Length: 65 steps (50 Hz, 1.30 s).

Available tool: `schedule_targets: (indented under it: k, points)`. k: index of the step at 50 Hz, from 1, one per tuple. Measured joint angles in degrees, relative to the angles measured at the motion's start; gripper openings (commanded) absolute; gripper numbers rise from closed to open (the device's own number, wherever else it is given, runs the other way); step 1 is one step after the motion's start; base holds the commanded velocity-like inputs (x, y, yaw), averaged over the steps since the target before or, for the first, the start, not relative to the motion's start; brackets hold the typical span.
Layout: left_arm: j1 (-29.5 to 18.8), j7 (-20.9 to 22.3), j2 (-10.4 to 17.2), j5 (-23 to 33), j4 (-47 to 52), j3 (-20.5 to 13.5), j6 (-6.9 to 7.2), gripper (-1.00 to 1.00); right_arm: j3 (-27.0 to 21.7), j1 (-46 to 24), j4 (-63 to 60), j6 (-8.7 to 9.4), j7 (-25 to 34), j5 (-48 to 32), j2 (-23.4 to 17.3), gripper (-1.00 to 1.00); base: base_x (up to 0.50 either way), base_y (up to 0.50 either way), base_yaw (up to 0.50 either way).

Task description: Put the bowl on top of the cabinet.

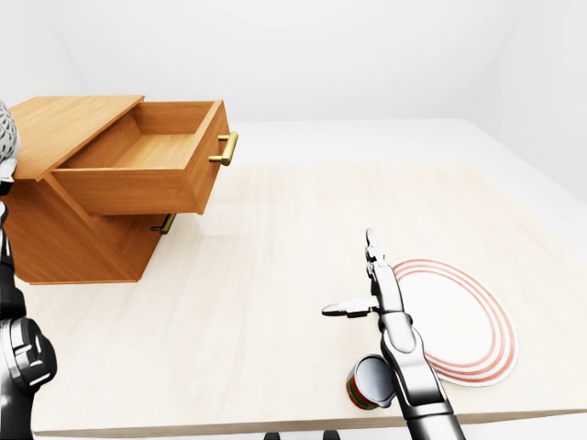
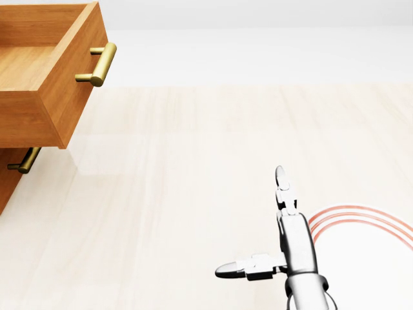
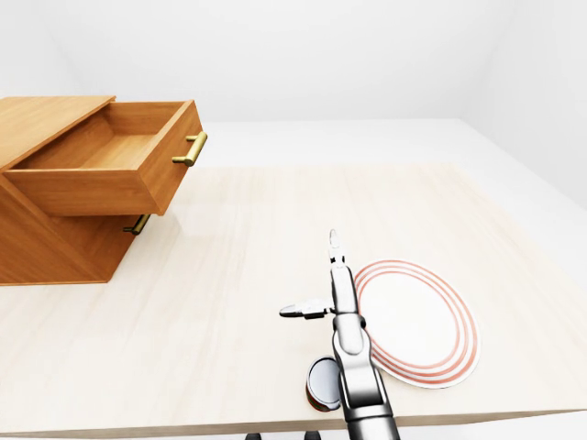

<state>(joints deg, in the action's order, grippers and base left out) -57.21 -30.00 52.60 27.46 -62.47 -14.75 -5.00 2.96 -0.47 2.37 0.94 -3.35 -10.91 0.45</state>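
A pale wooden table [image 1: 257,302] fills most of the room. Beyond its far edge lies a plain white floor [image 1: 367,137], which rises into bare white walls [image 1: 321,55]. On the table's left end sits a honey-brown cabinet [image 1: 64,243]. Its top drawer [image 1: 138,179] is pulled out over the table, with a brass handle [image 1: 226,148] on its face. The light is soft and even, with a faint shadow on the table beneath the drawer.
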Motion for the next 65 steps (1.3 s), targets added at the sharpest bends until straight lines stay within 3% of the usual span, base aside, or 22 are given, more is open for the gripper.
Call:
schedule_targets:
  k: [14, 36, 56, 60, 61, 62, 65]
  points:
    - [-5.11, 0.00, 0.22, 4.14, -5.91, 1.06, 0.00, -0.80, 0.05, 0.39, -0.89, 0.28, 0.02, -0.07, -0.01, 1.00, 0.00, 0.00, 0.00]
    - [-7.94, 0.00, -0.08, 10.05, -9.67, 4.61, 0.00, -0.76, -0.24, -0.39, 0.49, -0.05, -0.19, -0.01, -0.08, 1.00, 0.00, 0.00, 0.00]
    - [-9.24, 0.00, -1.86, 17.90, -12.08, 7.45, 0.00, -0.47, -0.81, -1.41, 2.62, -0.61, -0.32, 0.27, -0.25, 1.00, 0.00, 0.00, 0.00]
    - [-9.20, 0.00, -2.31, 18.85, -12.44, 7.36, -0.01, -0.29, -0.87, -1.47, 2.80, -0.68, -0.33, 0.32, -0.27, 1.00, 0.00, 0.00, 0.00]
    - [-9.17, -0.01, -2.40, 19.03, -12.50, 7.32, 0.00, -0.08, -0.89, -1.48, 2.84, -0.69, -0.33, 0.33, -0.28, 1.00, 0.00, 0.00, 0.00]
    - [-9.01, 0.00, -2.54, 19.30, -12.66, 7.30, 0.00, 0.97, -0.90, -1.50, 2.88, -0.71, -0.33, 0.33, -0.28, 1.00, 0.00, 0.00, 0.00]
    - [-9.69, -0.01, -2.18, 19.97, -12.65, 7.18, 0.00, 1.00, -0.94, -1.55, 3.01, -0.76, -0.34, 0.36, -0.29, 1.00, 0.00, 0.00, 0.00]
